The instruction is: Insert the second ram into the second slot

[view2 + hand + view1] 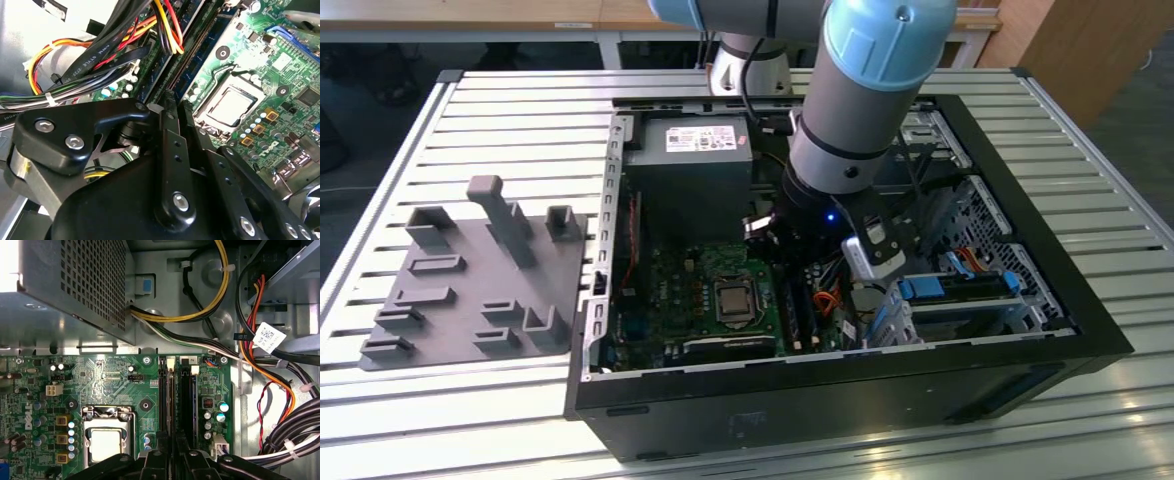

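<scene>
The arm is down inside the computer case point(1067, 330), and the gripper point(172, 440) stands right over the two memory slots point(177, 400), at about 3 o'clock from the processor socket point(107, 440). The fingers point(170, 130) are just opening, letting go of the second ram point(172, 405) — a thin dark stick, upright in a slot. I judge that the pressing-in step is in hand; it calls for a straight, even push.

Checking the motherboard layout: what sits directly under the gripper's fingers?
The memory slots run beneath the gripper, beside the processor socket. Part of their length is covered by the fingers.
</scene>
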Robot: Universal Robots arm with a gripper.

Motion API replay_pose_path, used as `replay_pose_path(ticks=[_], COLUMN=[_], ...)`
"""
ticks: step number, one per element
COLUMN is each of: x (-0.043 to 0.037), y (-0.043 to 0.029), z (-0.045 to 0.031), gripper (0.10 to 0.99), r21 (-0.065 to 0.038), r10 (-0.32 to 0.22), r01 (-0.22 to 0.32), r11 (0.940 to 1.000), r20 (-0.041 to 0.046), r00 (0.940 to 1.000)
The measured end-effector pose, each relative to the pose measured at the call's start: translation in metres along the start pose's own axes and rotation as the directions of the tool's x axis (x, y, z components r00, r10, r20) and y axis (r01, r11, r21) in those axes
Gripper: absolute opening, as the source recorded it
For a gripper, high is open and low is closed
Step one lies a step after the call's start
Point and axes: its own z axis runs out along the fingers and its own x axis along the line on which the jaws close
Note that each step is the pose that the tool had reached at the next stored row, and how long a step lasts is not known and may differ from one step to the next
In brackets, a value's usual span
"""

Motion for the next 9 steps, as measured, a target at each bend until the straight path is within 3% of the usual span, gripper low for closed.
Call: replay_pose_path(ticks=[9], x=[0.0002], y=[0.0000], z=[-0.0023], gripper=[0.208], r21=[0.000], r10=[0.000], r01=[0.000], r11=[1.0000], r20=[0.0000], r00=[1.0000])
